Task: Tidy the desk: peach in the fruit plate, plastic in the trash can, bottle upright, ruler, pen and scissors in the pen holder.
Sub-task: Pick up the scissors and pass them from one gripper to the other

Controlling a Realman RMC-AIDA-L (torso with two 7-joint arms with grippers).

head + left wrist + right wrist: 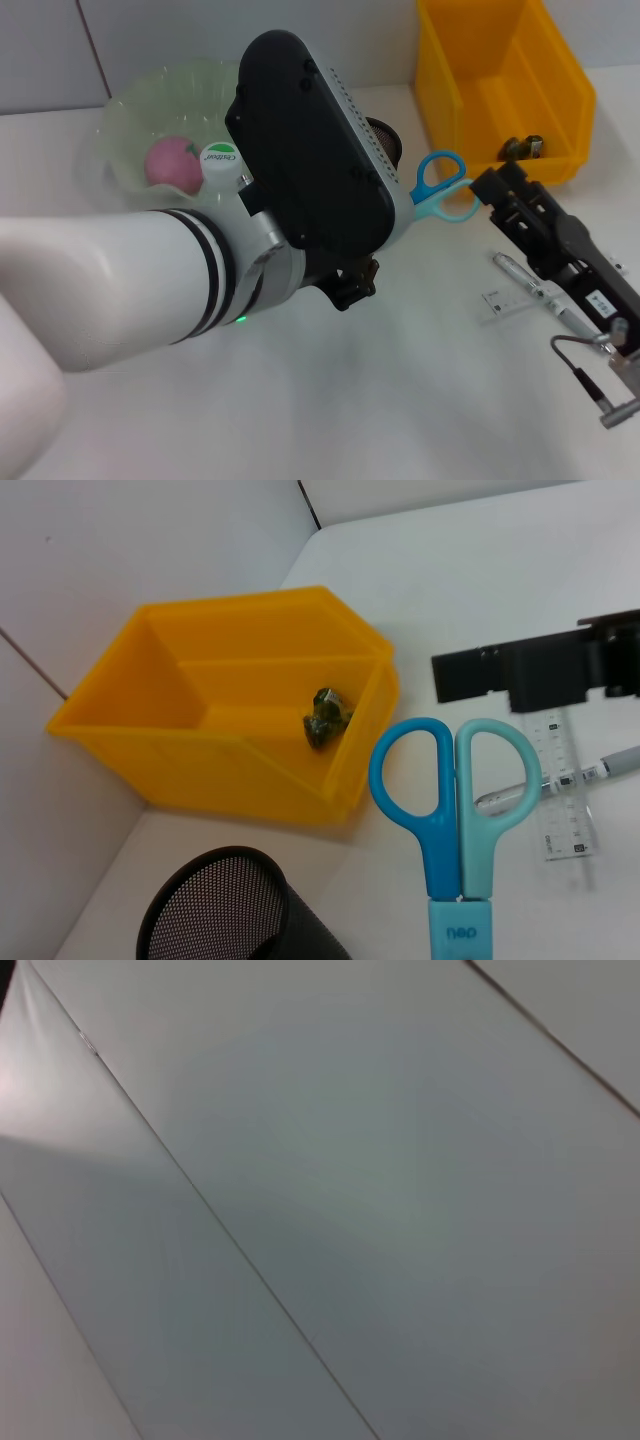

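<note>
The blue scissors (455,780) hang in the air with their handles outward, held by my left gripper, whose fingers are hidden behind the black wrist housing (310,140). The scissors (440,185) are beside the black mesh pen holder (230,910). A pink peach (172,163) lies in the pale green fruit plate (130,110), with the bottle's white cap (220,158) next to it. Crumpled plastic (328,717) sits in the yellow bin (230,740). The clear ruler (565,800) and the pen (570,778) lie on the table under my right gripper (500,190).
The yellow bin (500,80) stands at the back right against the wall. My right arm (580,270) stretches along the right side of the white table. The right wrist view shows only blank wall panels.
</note>
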